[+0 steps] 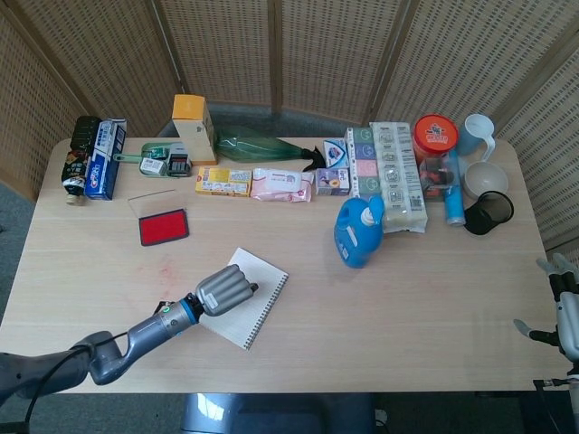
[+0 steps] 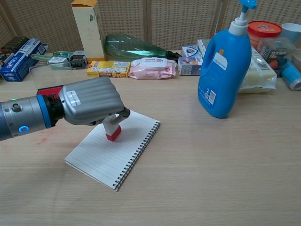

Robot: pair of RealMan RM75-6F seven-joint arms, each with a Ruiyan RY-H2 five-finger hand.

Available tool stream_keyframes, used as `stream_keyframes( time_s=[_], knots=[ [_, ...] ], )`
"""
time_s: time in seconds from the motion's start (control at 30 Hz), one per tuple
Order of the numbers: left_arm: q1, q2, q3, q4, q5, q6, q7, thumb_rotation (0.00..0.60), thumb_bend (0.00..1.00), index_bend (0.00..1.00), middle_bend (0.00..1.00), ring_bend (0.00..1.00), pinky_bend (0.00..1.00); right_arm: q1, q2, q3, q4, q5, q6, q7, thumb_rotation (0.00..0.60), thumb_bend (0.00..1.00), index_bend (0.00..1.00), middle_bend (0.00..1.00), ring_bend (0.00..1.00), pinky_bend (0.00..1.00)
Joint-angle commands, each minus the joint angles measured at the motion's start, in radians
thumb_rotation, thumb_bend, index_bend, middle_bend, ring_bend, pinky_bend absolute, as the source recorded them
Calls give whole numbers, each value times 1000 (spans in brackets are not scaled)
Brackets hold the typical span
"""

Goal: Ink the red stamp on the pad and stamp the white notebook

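Note:
My left hand (image 2: 89,101) (image 1: 223,290) grips the red stamp (image 2: 113,132), whose red base presses down on the lined page of the white spiral notebook (image 2: 101,153) (image 1: 262,303). The hand covers the notebook's upper left part in the head view. The red ink pad (image 1: 163,227) (image 2: 47,89) lies on the table behind and to the left, mostly hidden by my forearm in the chest view. My right hand (image 1: 565,312) hangs at the table's right edge, fingers apart and holding nothing.
A blue detergent bottle (image 2: 225,66) (image 1: 358,232) stands right of the notebook. A row of boxes, a wipes pack (image 2: 152,68), a green bottle (image 2: 134,47) and cups (image 1: 488,212) lines the back edge. Faint red ink smudges (image 2: 44,134) mark the table left of the notebook.

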Motion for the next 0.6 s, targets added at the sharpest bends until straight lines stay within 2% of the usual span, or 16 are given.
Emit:
stream_keyframes(
  time_s=[0.03,0.33,0.6],
  knots=[
    [3,-33,8,42,-1,-11,-10,600,386,631,1000,1000,1000,0,2,0,1,0,-2,5,600,0,120,4,0,0],
    [9,-83,22,111,1,-15,-42,600,386,631,1000,1000,1000,-2,8,0,1,-4,-2,18,600,0,120,4,0,0],
    [10,-88,21,122,5,-1,-53,600,386,631,1000,1000,1000,-3,11,-1,-1,-7,0,22,600,1,120,4,0,0]
  ],
)
